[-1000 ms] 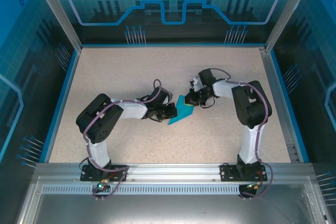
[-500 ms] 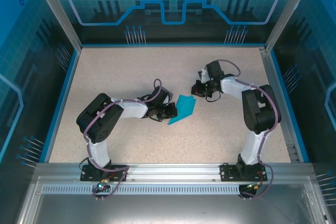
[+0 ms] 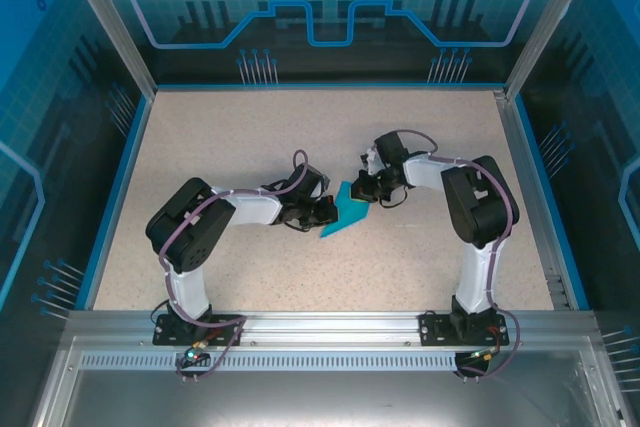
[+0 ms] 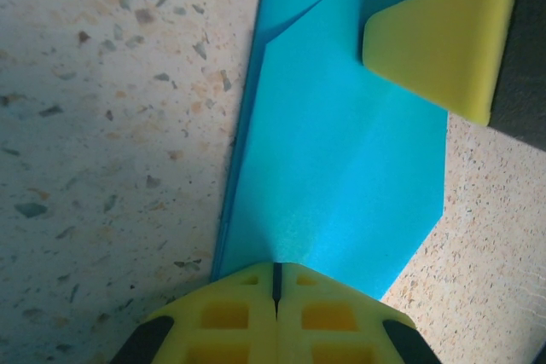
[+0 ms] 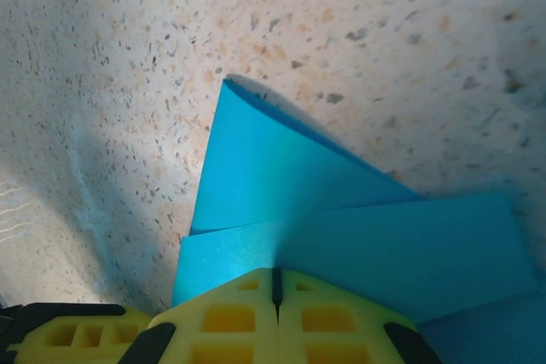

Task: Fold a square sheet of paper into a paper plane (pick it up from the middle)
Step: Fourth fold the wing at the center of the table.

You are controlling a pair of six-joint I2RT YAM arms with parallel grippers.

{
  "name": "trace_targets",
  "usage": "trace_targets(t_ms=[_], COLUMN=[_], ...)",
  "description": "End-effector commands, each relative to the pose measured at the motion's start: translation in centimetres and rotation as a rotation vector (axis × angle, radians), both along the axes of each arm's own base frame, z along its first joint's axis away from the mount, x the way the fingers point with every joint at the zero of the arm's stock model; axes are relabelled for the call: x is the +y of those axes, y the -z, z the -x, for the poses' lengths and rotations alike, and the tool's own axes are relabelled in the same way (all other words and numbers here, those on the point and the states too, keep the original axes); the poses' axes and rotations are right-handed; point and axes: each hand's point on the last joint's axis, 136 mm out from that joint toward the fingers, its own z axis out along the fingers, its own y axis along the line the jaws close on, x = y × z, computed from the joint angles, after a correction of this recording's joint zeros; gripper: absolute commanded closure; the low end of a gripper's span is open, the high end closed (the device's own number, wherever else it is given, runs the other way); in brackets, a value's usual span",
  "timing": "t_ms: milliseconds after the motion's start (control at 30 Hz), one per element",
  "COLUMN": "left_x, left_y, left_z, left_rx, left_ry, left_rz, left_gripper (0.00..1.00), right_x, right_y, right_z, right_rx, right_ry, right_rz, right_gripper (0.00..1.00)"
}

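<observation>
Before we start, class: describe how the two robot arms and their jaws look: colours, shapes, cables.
Both the left arm and right arm have white links joined by bulky black rounded joint housings, with thin purplish cables looping along them. The jaws are yellow, blocky, with square recesses.

L arm (image 3: pixel 200 232): base near-left, elbow bent, forearm reaching right twd centre, wrist low.
L gripper (image 3: pixel 325 210): jaws closed, yellow pads flush, thin seam betw. them.
R arm (image 3: pixel 478 207): base near-right, upper link upright, forearm folded left twd centre.
R gripper (image 3: pixel 362 190): jaws closed, pads flush; near L gripper, apart.
</observation>
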Motion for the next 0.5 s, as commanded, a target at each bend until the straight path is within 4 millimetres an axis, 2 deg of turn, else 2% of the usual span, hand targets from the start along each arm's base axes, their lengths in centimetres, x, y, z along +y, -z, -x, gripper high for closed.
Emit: trace_targets(t_ms=[0, 100, 200, 333, 467], left_x=[2.4, 2.3, 2.3, 2.2, 2.1], left_y=[4.5, 4.4, 4.3, 4.1, 3.9], left_z=[3.9, 3.9, 3.8, 3.6, 3.4], left_rx=[0.161, 0.159, 0.157, 0.153, 0.145], left_ry=[0.026, 0.026, 0.027, 0.024, 0.023], left_rz=[-0.144, -0.139, -0.137, -0.137, -0.134], left_gripper=[1.0, 1.0, 1.0, 1.0, 1.0], right_x=[-3.6, -5.7, -5.9, -3.4, 0.0], right_y=[1.2, 0.9, -1.4, -4.3, -4.5], right_z=[-2.5, -3.9, -4.6, -3.0, 0.7], right_rx=[0.004, -0.011, -0.066, -0.11, -0.076], right_ry=[0.101, 0.162, 0.171, 0.114, 0.052], right_rz=[0.063, 0.107, 0.115, 0.071, 0.002], right_gripper=[0.99, 0.99, 0.98, 0.98, 0.98])
